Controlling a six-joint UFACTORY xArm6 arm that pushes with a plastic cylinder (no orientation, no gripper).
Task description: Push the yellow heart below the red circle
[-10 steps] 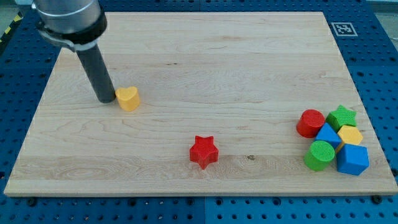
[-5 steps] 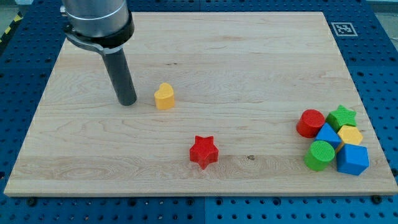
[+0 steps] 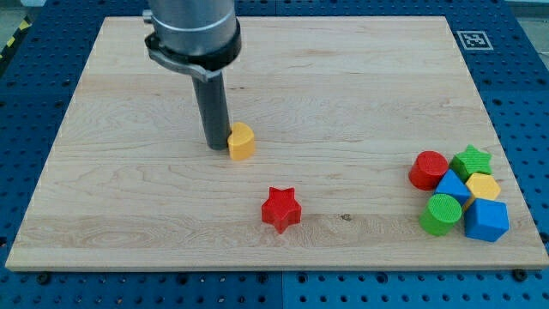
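The yellow heart (image 3: 242, 142) lies on the wooden board (image 3: 343, 86) left of centre. My tip (image 3: 216, 146) stands on the board right against the heart's left side. The red circle (image 3: 428, 170) sits far to the view's right in a cluster of blocks. The red star (image 3: 280, 209) lies below and right of the heart, between it and the cluster.
Around the red circle are a green star (image 3: 472, 160), a blue block (image 3: 451, 186), a yellow block (image 3: 483, 186), a green cylinder (image 3: 441, 214) and a blue block (image 3: 486, 220). A printed marker tag (image 3: 473, 39) sits at the board's top right corner.
My tip has moved to the view's right and slightly down, following the yellow heart. The heart has slid right from the board's left side. The other blocks have not moved.
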